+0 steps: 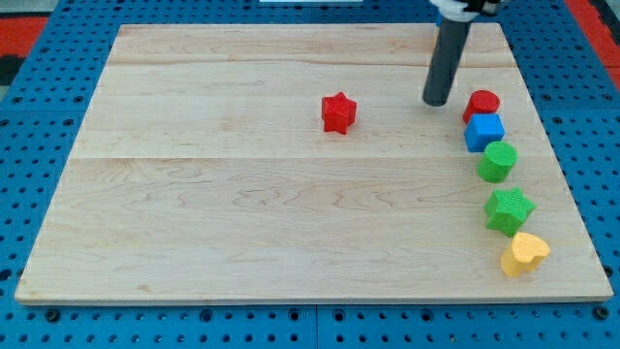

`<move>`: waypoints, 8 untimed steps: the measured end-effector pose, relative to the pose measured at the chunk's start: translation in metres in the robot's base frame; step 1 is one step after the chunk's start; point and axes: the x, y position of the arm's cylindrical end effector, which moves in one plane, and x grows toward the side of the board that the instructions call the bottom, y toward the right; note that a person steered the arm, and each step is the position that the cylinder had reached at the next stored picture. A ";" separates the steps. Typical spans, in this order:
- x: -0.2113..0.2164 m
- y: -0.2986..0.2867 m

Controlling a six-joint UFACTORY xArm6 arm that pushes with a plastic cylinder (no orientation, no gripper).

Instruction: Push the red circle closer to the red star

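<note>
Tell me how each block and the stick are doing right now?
red circle: flat on the board, touching the blue cube.
red star: alone mid-board, apart from everything.
blue cube: resting between red circle and green cylinder.
green cylinder: resting below the blue cube.
green star: resting near the view's right edge.
yellow heart: resting lowest in the row.
my tip: down on the board, just left of the red circle.
</note>
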 end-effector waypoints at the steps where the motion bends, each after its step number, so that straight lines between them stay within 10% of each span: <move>1: -0.004 0.033; 5: 0.042 0.115; 8: 0.008 0.063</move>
